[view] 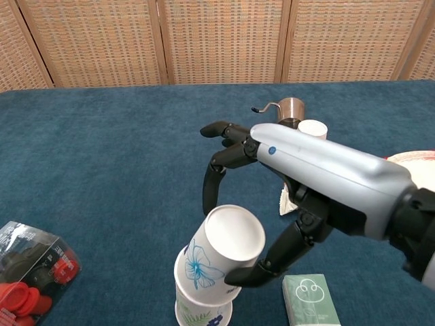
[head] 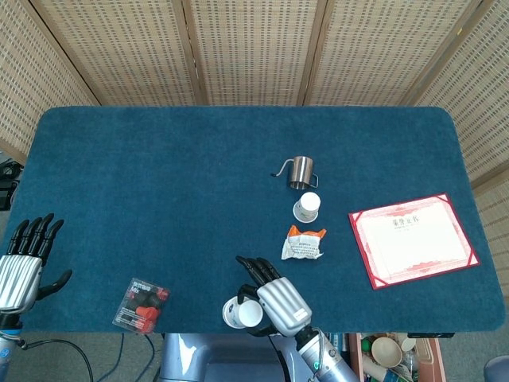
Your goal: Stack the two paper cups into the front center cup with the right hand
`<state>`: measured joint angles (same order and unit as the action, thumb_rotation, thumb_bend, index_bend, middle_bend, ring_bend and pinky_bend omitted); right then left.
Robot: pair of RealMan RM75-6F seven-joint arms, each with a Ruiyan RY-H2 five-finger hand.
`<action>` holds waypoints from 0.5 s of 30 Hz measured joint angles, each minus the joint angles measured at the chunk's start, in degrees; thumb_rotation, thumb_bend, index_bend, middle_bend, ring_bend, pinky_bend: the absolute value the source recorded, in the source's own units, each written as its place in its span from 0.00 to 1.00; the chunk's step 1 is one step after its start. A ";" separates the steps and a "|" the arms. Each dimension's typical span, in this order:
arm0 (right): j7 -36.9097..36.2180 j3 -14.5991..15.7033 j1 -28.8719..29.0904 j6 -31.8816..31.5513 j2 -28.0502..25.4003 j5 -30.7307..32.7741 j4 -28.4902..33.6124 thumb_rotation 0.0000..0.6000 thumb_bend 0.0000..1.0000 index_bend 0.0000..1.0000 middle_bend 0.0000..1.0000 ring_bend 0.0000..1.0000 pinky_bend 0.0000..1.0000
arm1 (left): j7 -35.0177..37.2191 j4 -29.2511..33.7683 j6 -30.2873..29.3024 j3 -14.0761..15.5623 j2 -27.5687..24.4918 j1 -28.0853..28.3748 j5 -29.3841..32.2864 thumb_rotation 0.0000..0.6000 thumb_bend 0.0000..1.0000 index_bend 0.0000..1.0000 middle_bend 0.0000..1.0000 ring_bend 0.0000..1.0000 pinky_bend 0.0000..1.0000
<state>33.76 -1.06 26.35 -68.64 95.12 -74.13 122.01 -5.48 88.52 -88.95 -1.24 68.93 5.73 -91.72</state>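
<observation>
Right robot hand (head: 278, 304) grips a paper cup (head: 251, 313) over the front cup (head: 231, 311); left robot hand (head: 22, 267) open, idle.
</observation>
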 measured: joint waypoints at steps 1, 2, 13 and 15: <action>-0.05 -0.05 0.07 0.09 0.20 0.07 -0.21 1.00 0.06 0.52 0.03 0.00 0.00 | 0.08 0.01 0.01 -0.02 -0.02 -0.01 0.07 1.00 0.26 0.00 0.00 0.00 0.00; -0.12 -0.11 0.14 0.16 0.39 0.10 -0.44 1.00 0.06 0.52 0.03 0.00 0.00 | 0.17 0.01 0.04 -0.04 -0.06 -0.01 0.12 1.00 0.26 0.00 0.00 0.00 0.00; -0.56 -0.39 0.67 0.58 1.67 0.23 -1.86 1.00 0.06 0.52 0.03 0.00 0.00 | 0.46 -0.14 0.19 -0.10 -0.07 0.08 0.19 1.00 0.26 0.00 0.00 0.00 0.00; -0.60 -0.38 0.74 0.65 1.89 0.29 -2.06 1.00 0.06 0.52 0.03 0.00 0.00 | 0.55 -0.14 0.17 -0.11 -0.07 0.06 0.24 1.00 0.26 0.00 0.00 0.00 0.00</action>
<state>33.16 -1.44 27.09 -68.00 97.00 -73.84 119.95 -4.93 88.38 -88.78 -1.35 68.86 5.79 -91.48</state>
